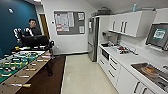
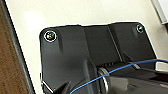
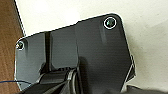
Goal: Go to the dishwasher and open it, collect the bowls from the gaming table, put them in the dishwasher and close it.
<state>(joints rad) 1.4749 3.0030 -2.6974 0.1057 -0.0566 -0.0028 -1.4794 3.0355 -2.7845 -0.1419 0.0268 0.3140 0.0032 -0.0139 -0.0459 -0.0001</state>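
I am looking down a kitchen with a white counter [image 1: 130, 60] along the right. Under the counter, beside the tall steel fridge [image 1: 93, 37], sits a dark built-in front [image 1: 105, 53]; I cannot tell whether it is the dishwasher. The gaming table, the table-football table, is in view at the left; I cannot make out the bowls. A small yellow thing [image 1: 17, 48] lies past the far end of the table-football table, too blurred to name. Both wrist views look over the robot's dark plate at pale floor [image 2: 82, 12] [image 3: 75, 10] with brown carpet [image 2: 10, 62] [image 3: 7, 37] beside it.
A table-football table [image 1: 17, 67] with a green field and rods fills the left. Behind it a person [image 1: 32, 28] sits at a dark monitor [image 1: 35, 40]. A sink [image 1: 152, 72] is set in the counter, with white wall cabinets [image 1: 130, 22] above. Pale floor [image 1: 82, 75] runs between.
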